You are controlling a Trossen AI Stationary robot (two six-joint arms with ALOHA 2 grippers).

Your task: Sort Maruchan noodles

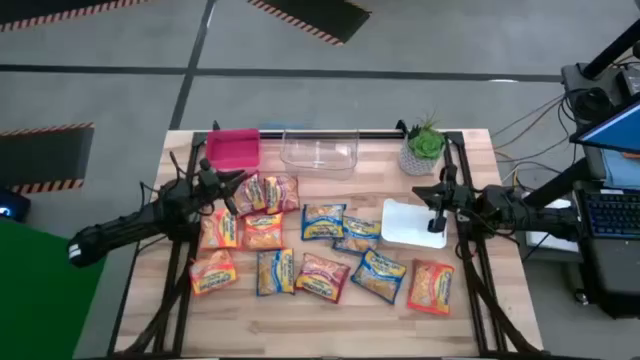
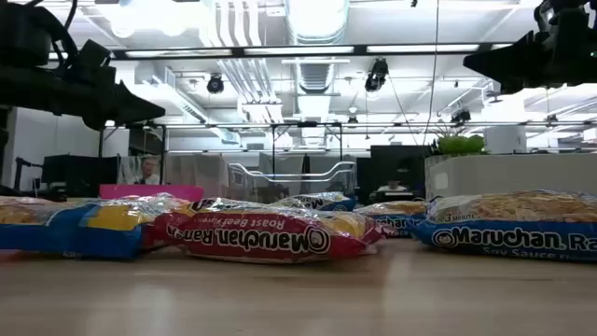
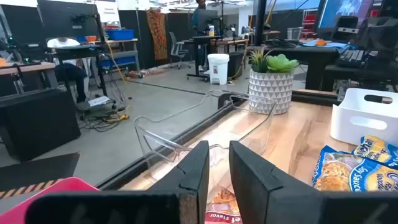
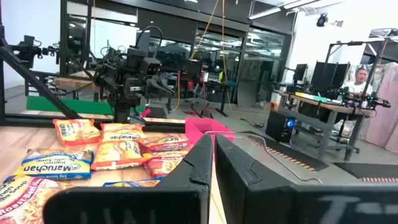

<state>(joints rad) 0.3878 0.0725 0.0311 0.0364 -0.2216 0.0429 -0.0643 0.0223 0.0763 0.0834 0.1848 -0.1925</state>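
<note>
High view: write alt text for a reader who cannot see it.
About a dozen Maruchan noodle packets lie scattered on a wooden table. The left pincer hovers over the packets' left end; the right pincer hangs over a white bin. Pink and clear bins and a potted plant line the far edge.

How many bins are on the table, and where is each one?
3. A pink bin stands at the far left, a clear bin beside it at the far middle, and a white bin on the right. None seems hidden.
</note>
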